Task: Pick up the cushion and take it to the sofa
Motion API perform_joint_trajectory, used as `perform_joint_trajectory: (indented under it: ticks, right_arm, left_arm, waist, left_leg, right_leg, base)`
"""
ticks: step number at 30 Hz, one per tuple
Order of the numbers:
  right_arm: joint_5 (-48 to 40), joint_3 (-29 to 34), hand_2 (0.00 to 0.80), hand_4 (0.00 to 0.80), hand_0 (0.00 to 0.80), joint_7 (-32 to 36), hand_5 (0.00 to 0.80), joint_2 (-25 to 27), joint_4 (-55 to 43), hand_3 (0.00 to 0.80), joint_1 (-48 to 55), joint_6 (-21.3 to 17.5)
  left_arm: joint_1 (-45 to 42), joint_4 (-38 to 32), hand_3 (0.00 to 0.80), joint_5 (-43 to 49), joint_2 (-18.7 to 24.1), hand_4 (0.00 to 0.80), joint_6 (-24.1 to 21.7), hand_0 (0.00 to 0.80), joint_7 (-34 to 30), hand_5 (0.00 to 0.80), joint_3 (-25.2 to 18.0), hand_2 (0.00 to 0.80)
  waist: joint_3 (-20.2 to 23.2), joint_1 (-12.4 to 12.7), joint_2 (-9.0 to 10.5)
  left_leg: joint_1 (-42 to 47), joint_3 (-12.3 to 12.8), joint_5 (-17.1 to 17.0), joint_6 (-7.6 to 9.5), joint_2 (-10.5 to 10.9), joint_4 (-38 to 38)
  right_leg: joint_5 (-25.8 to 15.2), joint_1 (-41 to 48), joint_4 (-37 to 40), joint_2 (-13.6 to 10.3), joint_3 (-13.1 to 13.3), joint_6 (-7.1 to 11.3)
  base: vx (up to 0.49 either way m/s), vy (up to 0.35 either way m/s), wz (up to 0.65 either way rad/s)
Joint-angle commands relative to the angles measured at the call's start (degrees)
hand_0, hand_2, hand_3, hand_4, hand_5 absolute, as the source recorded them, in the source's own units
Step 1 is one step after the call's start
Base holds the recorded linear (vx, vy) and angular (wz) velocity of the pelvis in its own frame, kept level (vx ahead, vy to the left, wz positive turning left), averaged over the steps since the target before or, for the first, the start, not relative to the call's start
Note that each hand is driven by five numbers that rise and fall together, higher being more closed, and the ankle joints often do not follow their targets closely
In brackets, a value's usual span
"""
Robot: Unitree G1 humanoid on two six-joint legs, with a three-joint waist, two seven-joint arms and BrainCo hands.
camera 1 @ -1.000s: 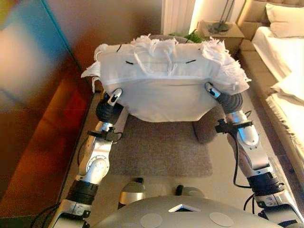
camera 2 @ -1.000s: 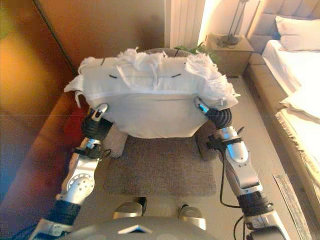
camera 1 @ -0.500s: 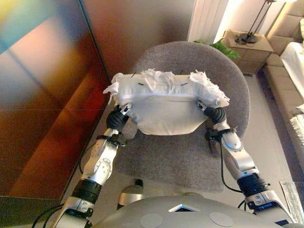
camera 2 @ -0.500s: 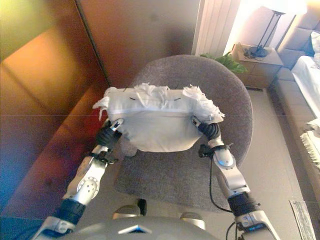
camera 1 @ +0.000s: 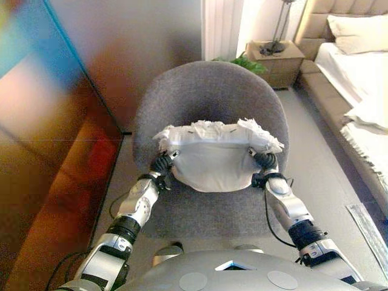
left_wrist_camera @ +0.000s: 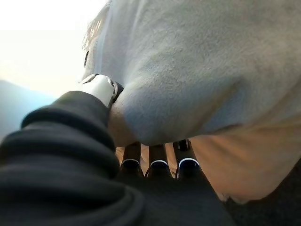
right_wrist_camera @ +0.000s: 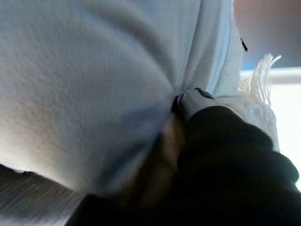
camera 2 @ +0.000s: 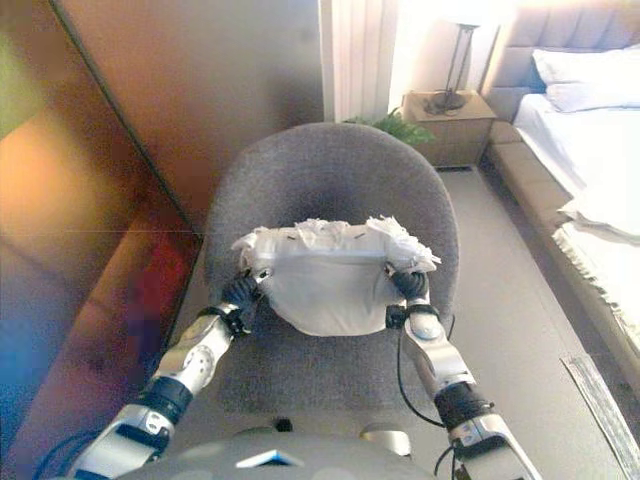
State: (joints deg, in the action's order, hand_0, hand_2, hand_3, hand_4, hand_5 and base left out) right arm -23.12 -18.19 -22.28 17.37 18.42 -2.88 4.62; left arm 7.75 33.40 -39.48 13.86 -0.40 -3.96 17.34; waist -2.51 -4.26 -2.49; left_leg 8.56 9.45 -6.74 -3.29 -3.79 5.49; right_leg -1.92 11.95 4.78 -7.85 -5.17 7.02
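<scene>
A white cushion [camera 1: 218, 154] with a fringed top edge is held between my two hands, low over the seat of a round grey armchair [camera 1: 206, 91], in front of its backrest. My left hand [camera 1: 162, 162] grips the cushion's left side. In the left wrist view its thumb [left_wrist_camera: 101, 87] presses into the cushion [left_wrist_camera: 211, 70] and its fingers [left_wrist_camera: 157, 165] lie underneath. My right hand [camera 1: 263, 160] grips the right side. In the right wrist view its thumb [right_wrist_camera: 193, 101] digs into the cushion [right_wrist_camera: 84, 80], and its fingers are hidden.
A glossy wooden wall panel [camera 1: 48, 151] runs along the left. A bedside table [camera 1: 276, 54] with a lamp and a green plant [camera 1: 239, 60] stand behind the chair. A bed [camera 1: 357, 79] with white linen is at the right, with bare floor between it and the chair.
The cushion has gone down and away from the camera, from high in front of the chair's back to just over its seat. Both hands keep their hold. The view has shifted too.
</scene>
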Motion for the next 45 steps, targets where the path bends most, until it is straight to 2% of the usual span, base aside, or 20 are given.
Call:
perform_joint_trajectory:
  ticks: [1,6,7,9,14,17,19,20,21,25,28,30,35,36,39,42,45]
  right_arm:
    - [0.84,-1.51,0.800,0.800,0.800,0.46,0.800,-3.73,-0.34,0.800,-6.79,-2.80]
    - [-5.39,-1.62,0.800,0.800,0.800,4.99,0.800,-3.16,6.28,0.800,-11.48,0.64]
    - [-8.09,-1.24,0.800,0.800,0.800,6.69,0.800,-3.41,8.88,0.800,-12.14,2.60]
    - [-6.33,-0.99,0.800,0.800,0.800,10.05,0.800,-3.94,12.92,0.800,-12.64,5.49]
    - [-9.05,-0.83,0.800,0.800,0.800,14.20,0.800,-3.85,19.82,0.800,-13.58,9.16]
    - [-10.18,0.23,0.800,0.800,0.800,16.27,0.800,-3.10,28.35,0.800,-16.84,10.60]
    - [-8.86,1.41,0.800,0.800,0.800,16.61,0.800,-2.26,33.82,0.800,-20.51,10.51]
    - [-8.39,1.68,0.320,0.320,0.320,16.50,0.320,-1.73,36.03,0.320,-23.18,10.94]
    - [-7.75,1.83,0.000,0.000,0.000,16.57,0.000,-1.13,38.01,0.000,-26.09,11.27]
    - [-6.38,0.71,0.000,0.000,0.000,16.86,0.000,3.00,43.27,0.000,-36.97,10.09]
    - [-5.68,0.33,0.000,0.000,0.000,16.14,0.000,7.30,44.09,0.000,-41.15,8.36]
    - [-6.20,1.55,0.000,0.000,0.000,13.28,0.000,10.94,43.61,0.000,-42.25,6.99]
    - [-7.37,7.28,0.000,0.000,0.000,10.83,0.000,21.31,43.13,0.000,-42.44,2.96]
    - [-7.65,9.06,0.000,0.000,0.000,9.46,0.000,24.03,42.23,0.000,-41.23,1.27]
    - [-8.52,13.28,0.000,0.000,0.000,6.67,0.000,29.21,39.30,0.000,-37.66,-0.38]
    - [-8.01,18.23,0.000,0.000,0.000,3.72,0.000,34.03,37.65,0.000,-33.50,-2.64]
    - [-8.04,25.61,0.000,0.000,0.000,0.61,0.000,37.81,34.76,0.000,-26.11,-4.77]
  left_arm:
    - [11.14,3.67,0.800,0.39,-2.64,0.800,-4.69,0.800,-1.96,0.800,2.41,0.800]
    - [13.62,8.21,0.800,-0.59,-3.30,0.800,-3.04,0.800,1.43,0.800,3.37,0.800]
    - [13.64,10.10,0.800,-0.35,-3.28,0.800,-2.02,0.800,1.57,0.800,3.26,0.800]
    - [13.03,12.58,0.800,0.73,-3.55,0.800,0.20,0.800,1.46,0.800,2.99,0.800]
    - [11.60,17.48,0.800,4.13,-2.91,0.800,2.59,0.800,1.67,0.800,3.57,0.800]
    - [12.75,22.03,0.800,6.02,-2.19,0.800,4.01,0.800,4.46,0.800,4.21,0.800]
    - [14.35,23.83,0.317,4.83,-1.83,0.317,5.53,0.317,7.05,0.317,4.45,0.317]
    - [15.67,24.43,0.000,4.63,-1.48,0.000,6.11,0.000,7.63,0.000,4.38,0.000]
    - [17.39,24.25,0.000,4.96,-1.08,0.000,6.64,0.000,8.17,0.000,4.58,0.000]
    - [24.09,23.64,0.000,3.02,1.22,0.000,8.55,0.000,10.62,0.000,6.60,0.000]
    - [26.63,23.64,0.000,2.81,4.14,0.000,8.04,0.000,10.87,0.000,5.98,0.000]
    - [27.14,23.36,0.000,2.92,6.93,0.000,6.13,0.000,12.01,0.000,4.60,0.000]
    - [26.50,22.11,0.000,0.50,14.85,0.000,1.54,0.000,14.35,0.000,-1.41,0.000]
    - [25.16,21.58,0.000,-0.07,17.18,0.000,-0.80,0.000,14.68,0.000,-3.25,0.000]
    - [21.25,20.57,0.000,-0.96,21.80,0.000,-4.29,0.000,15.69,0.000,-7.41,0.000]
    - [16.68,19.39,0.000,-1.65,25.39,0.000,-7.79,0.000,16.56,0.000,-11.17,0.000]
    - [9.00,15.33,0.000,0.82,26.97,0.000,-11.44,0.000,18.03,0.000,-15.01,0.000]
  waist:
    - [-0.89,-0.04,1.07]
    - [-1.66,0.12,1.23]
    - [-1.19,0.38,1.40]
    - [-0.12,0.90,1.69]
    - [2.63,2.16,2.50]
    - [4.47,3.22,2.92]
    - [5.28,3.72,3.00]
    - [5.40,3.96,3.14]
    - [5.27,4.16,3.17]
    - [3.48,5.06,3.22]
    - [2.48,5.42,3.32]
    - [2.00,5.54,3.39]
    - [1.07,5.46,2.92]
    - [0.92,5.42,2.74]
    - [0.58,5.12,2.15]
    - [0.26,4.96,1.45]
    - [-0.52,5.25,0.99]
  left_leg:
    - [3.56,0.26,10.17,1.25,2.40,-0.49]
    - [3.99,0.01,9.58,0.84,2.41,-0.49]
    - [4.71,-0.14,9.51,0.66,2.43,-0.49]
    - [6.20,-0.45,9.47,0.46,2.37,-0.49]
    - [8.67,-1.00,9.51,0.00,2.16,-0.49]
    - [9.84,-1.43,9.34,-0.13,2.03,-0.49]
    - [10.31,-1.84,9.37,-0.22,1.92,-0.49]
    - [9.83,-1.98,8.71,-0.28,1.92,-0.49]
    - [9.63,-2.32,8.66,-0.38,1.85,-0.49]
    - [8.28,-3.72,8.24,-0.69,1.71,-0.49]
    - [8.05,-4.38,7.87,-0.94,1.56,-0.49]
    - [7.94,-4.80,7.73,-1.12,1.55,-0.49]
    - [8.29,-5.36,7.84,-1.30,1.67,-0.49]
    - [8.50,-5.48,7.87,-1.31,1.78,-0.49]
    - [8.96,-5.75,8.06,-1.26,2.07,-0.49]
    - [9.04,-5.88,8.19,-1.20,2.43,-0.49]
    - [8.88,-5.85,7.94,-1.13,2.70,-0.49]
  right_leg:
    - [-0.80,-3.35,-0.19,-0.44,-0.80,0.53]
    - [-1.51,-2.99,-0.01,-0.20,-0.11,0.56]
    - [-1.61,-2.01,0.14,-0.11,-0.17,0.59]
    - [-1.52,-0.13,0.22,0.03,-0.37,0.65]
    - [-1.31,2.54,0.22,0.35,-1.44,0.93]
    - [-1.37,3.90,0.22,0.71,-2.01,1.01]
    - [-1.27,4.43,0.22,0.87,-2.24,1.03]
    - [-1.78,3.95,0.22,0.89,-2.24,0.86]
    - [-1.75,3.81,0.22,0.87,-2.30,0.82]
    - [-2.23,2.62,0.22,0.74,-3.00,0.76]
    - [-2.56,2.53,0.22,0.68,-3.53,0.86]
    - [-2.65,2.54,0.22,0.60,-3.85,0.94]
    - [-2.63,2.91,0.18,0.41,-4.76,1.06]
    - [-2.50,3.13,0.06,0.36,-4.93,1.04]
    - [-2.18,3.56,-0.09,0.24,-5.10,1.01]
    - [-1.87,3.69,-0.25,-0.05,-5.48,1.08]
    - [-1.78,3.80,-0.36,-0.22,-5.80,0.98]
  base:
    - [-0.002,-0.030,-0.10]
    - [0.087,-0.049,-0.08]
    - [0.298,-0.073,-0.13]
    - [0.325,-0.074,-0.08]
    - [0.260,-0.055,-0.03]
    - [0.254,-0.011,0.04]
    - [0.164,0.010,0.09]
    - [0.058,0.011,0.05]
    - [0.000,0.000,0.00]
    - [-0.031,0.014,0.10]
    - [0.039,0.025,0.19]
    - [0.049,0.023,0.06]
    - [0.046,0.047,0.04]
    - [0.059,0.055,0.09]
    - [0.046,0.067,0.03]
    - [0.006,0.070,0.05]
    - [-0.036,0.048,0.05]
